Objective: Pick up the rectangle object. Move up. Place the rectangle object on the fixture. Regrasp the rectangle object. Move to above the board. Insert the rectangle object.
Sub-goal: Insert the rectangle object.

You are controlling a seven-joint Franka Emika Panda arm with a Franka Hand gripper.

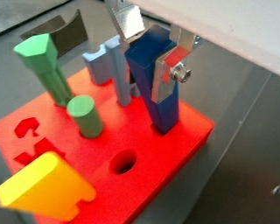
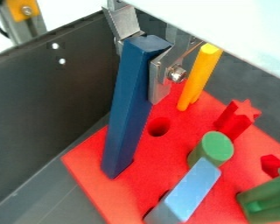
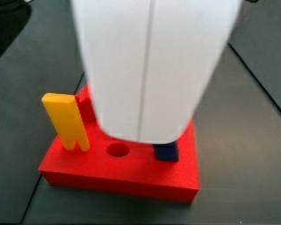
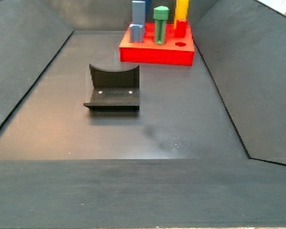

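The rectangle object is a long dark-blue bar standing nearly upright, and my gripper is shut on its upper end, a silver finger flat against each side. In the facing wrist view the rectangle object leans slightly in the gripper. Its lower end meets the top of the red board near a corner; how deep it sits I cannot tell. The board lies at the far end of the floor. The fixture stands bare at mid-floor.
On the board stand a tall green peg, a round green peg, a light-blue block and a yellow piece. A round hole lies beside the bar. Dark tray walls enclose the floor. The white arm hides the board's back.
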